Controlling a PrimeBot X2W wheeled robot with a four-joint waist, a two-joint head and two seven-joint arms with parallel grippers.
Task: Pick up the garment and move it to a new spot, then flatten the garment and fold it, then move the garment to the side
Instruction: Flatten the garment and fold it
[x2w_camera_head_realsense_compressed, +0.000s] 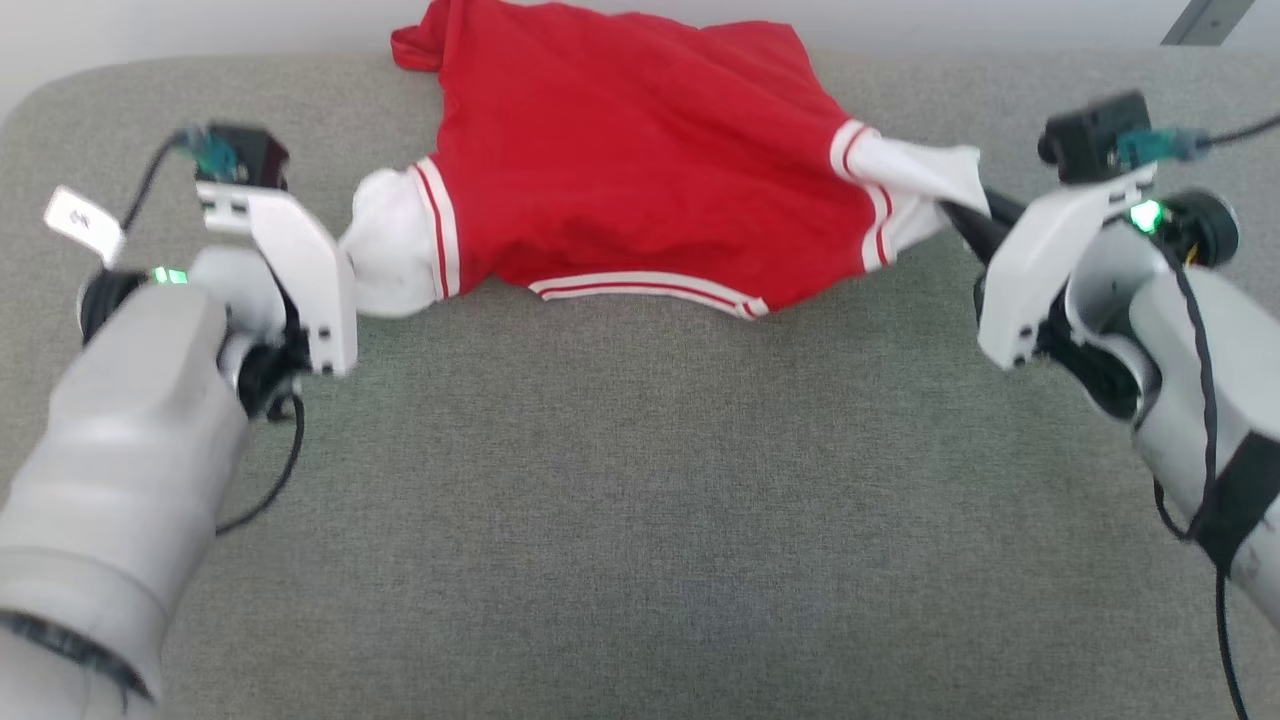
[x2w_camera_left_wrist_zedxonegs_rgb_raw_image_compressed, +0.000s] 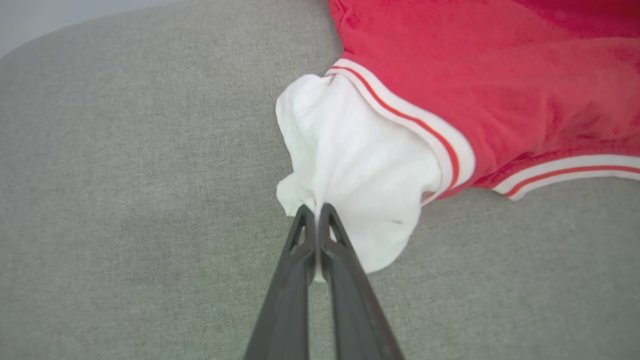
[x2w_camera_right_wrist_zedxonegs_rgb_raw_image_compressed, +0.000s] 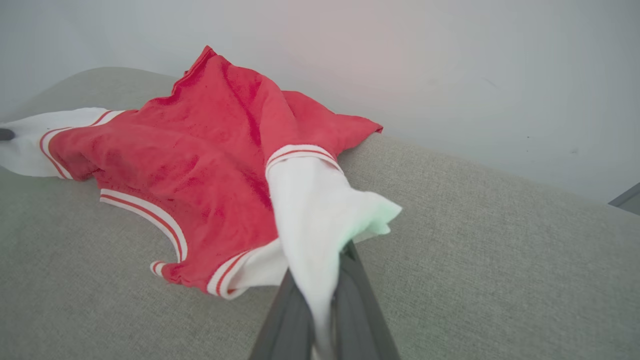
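The garment (x2w_camera_head_realsense_compressed: 640, 160) is a red shirt with white sleeve ends and thin white stripe trim, stretched across the far half of a grey cushioned surface (x2w_camera_head_realsense_compressed: 640, 500). My left gripper (x2w_camera_left_wrist_zedxonegs_rgb_raw_image_compressed: 316, 210) is shut on the white left sleeve end (x2w_camera_left_wrist_zedxonegs_rgb_raw_image_compressed: 350, 165). At the other side, my right gripper (x2w_camera_right_wrist_zedxonegs_rgb_raw_image_compressed: 332, 280) is shut on the white right sleeve end (x2w_camera_right_wrist_zedxonegs_rgb_raw_image_compressed: 320, 210), whose cloth drapes over the fingers. In the head view the left sleeve end (x2w_camera_head_realsense_compressed: 390, 245) sits beside my left wrist, and the right sleeve end (x2w_camera_head_realsense_compressed: 915, 175) meets my right gripper's dark fingers (x2w_camera_head_realsense_compressed: 985, 225). The garment's body (x2w_camera_right_wrist_zedxonegs_rgb_raw_image_compressed: 190, 160) is wrinkled and sags between the sleeves.
Behind the surface rises a pale wall (x2w_camera_right_wrist_zedxonegs_rgb_raw_image_compressed: 450, 65); the garment's far edge lies close to it. The surface's rounded far-left corner (x2w_camera_head_realsense_compressed: 60, 90) shows. A dark grey object (x2w_camera_head_realsense_compressed: 1210, 20) is at the top right. Open grey surface stretches in front of the garment.
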